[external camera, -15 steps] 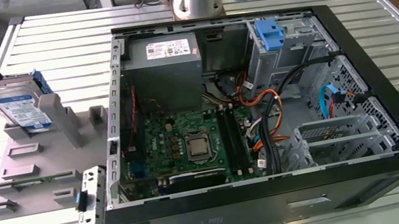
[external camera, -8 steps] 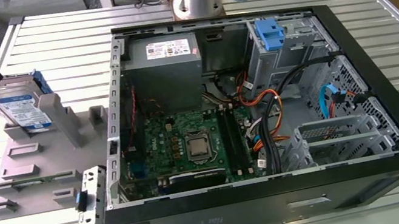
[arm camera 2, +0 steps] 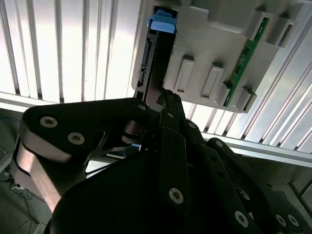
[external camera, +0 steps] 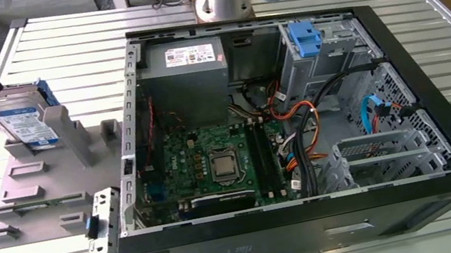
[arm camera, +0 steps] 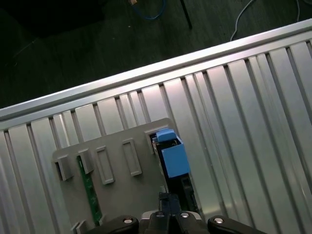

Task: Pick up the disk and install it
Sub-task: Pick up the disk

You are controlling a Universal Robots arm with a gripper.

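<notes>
Upright in the grey holder [external camera: 60,185] — the disk [external camera: 21,124].

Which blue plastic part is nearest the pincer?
The blue rail on the hard drive in the grey holder; the other, a latch, sits inside the computer case.

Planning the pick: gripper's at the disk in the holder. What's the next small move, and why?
Probably a short straight lift, once the grip is confirmed. The disk stands on edge in a slot of the grey holder, and the gripper sits at its upper edge.
</notes>
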